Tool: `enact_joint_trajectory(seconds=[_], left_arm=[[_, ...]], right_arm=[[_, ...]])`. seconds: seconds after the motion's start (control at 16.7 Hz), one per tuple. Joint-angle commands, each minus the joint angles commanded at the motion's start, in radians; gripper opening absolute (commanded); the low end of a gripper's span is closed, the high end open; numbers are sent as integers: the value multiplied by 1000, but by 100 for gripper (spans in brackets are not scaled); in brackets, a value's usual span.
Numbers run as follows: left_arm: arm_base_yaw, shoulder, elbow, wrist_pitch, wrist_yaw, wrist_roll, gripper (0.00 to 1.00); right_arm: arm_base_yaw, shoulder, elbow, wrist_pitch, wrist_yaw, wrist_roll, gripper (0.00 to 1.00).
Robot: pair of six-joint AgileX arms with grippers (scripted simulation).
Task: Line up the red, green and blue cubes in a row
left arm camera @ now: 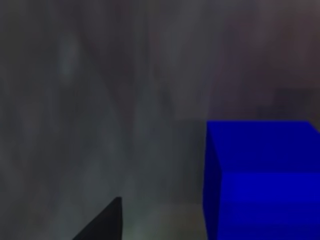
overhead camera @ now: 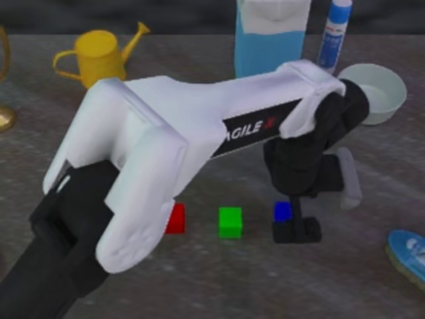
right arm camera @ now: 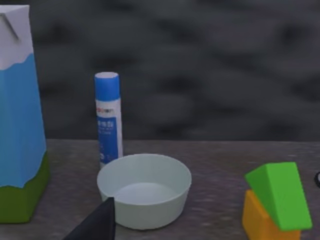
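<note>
Flanking the bowl, carton and glue stick.

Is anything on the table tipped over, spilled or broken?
Nothing stands out. The red cube, green cube and blue cube sit flat in a row. The carton, glue stick, bowl and watering can stand upright.

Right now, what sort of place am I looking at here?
Probably a rendered tabletop test scene, not a real room: a grey table with small red, green and blue cubes in a row, household clutter like a yellow watering can and white bowl, and my left gripper working.
</note>
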Motion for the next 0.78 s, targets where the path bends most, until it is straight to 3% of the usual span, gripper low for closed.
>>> enact_joint_trajectory(seconds=[0.24,0.78], left_arm=[[2,1,17,-17,-1,1,100],[21,-24,233,-257,0,-1,100]], right_arm=[[0,0,0,0,0,0,100],[0,0,0,0,0,0,100]])
